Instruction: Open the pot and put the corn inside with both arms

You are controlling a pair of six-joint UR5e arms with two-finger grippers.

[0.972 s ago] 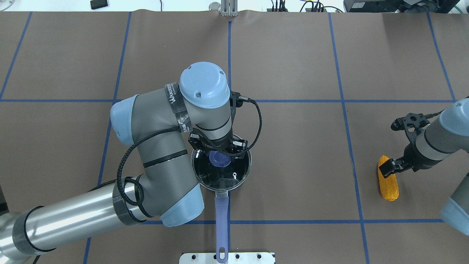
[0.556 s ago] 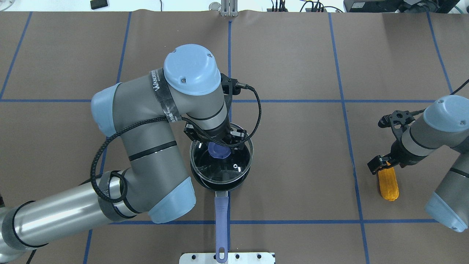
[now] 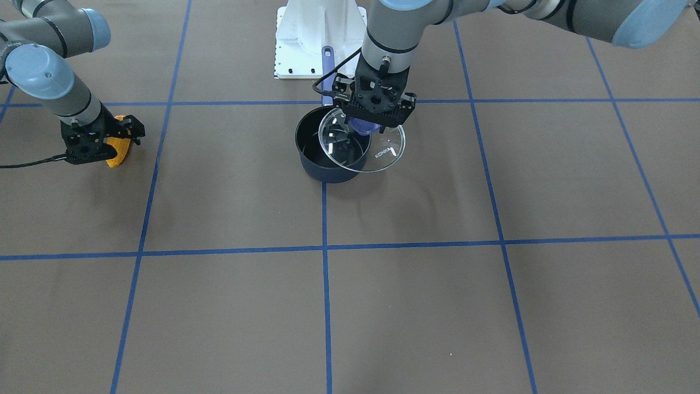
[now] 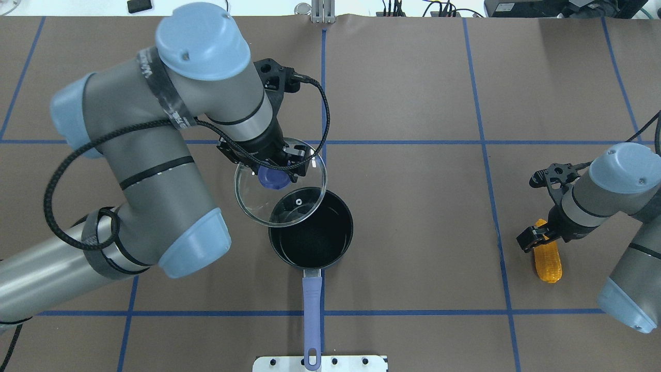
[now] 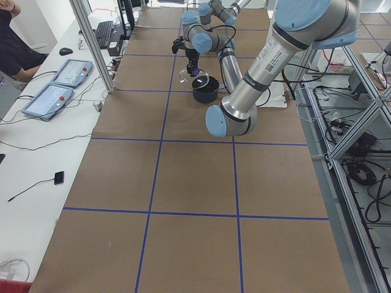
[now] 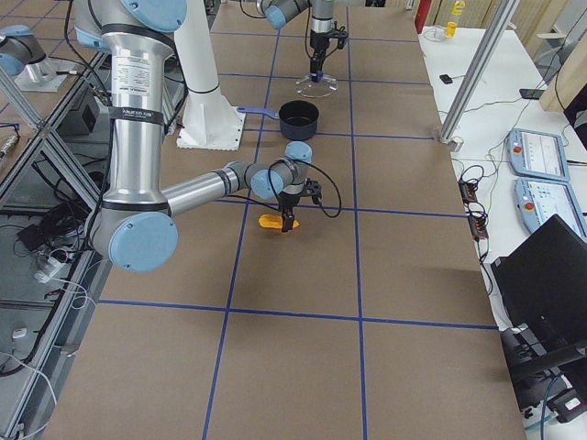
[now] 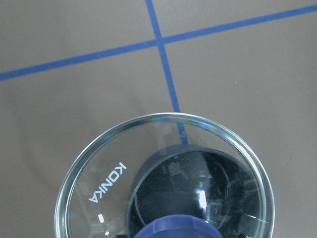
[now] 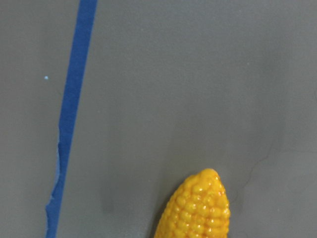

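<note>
The dark navy pot (image 4: 330, 243) stands open mid-table, its blue handle (image 4: 312, 299) pointing toward the robot; it also shows in the front view (image 3: 328, 167). My left gripper (image 4: 273, 173) is shut on the blue knob of the clear glass lid (image 4: 258, 204) and holds it in the air, overlapping the pot's far-left rim. The lid also shows in the front view (image 3: 385, 156) and the left wrist view (image 7: 99, 183). The orange-yellow corn (image 4: 548, 262) lies on the table at the right. My right gripper (image 4: 541, 240) is open, its jaws astride the corn's far end (image 3: 119, 149).
The table is covered in brown paper (image 4: 413, 206) with blue tape grid lines. A white base plate (image 4: 320, 362) sits at the near edge, just behind the pot handle. Cables and small devices lie beyond the table's far edge.
My left arm has lifted the lid off the pot and carried it up and to the far left. My right gripper has shifted slightly over the corn, which has not moved.
</note>
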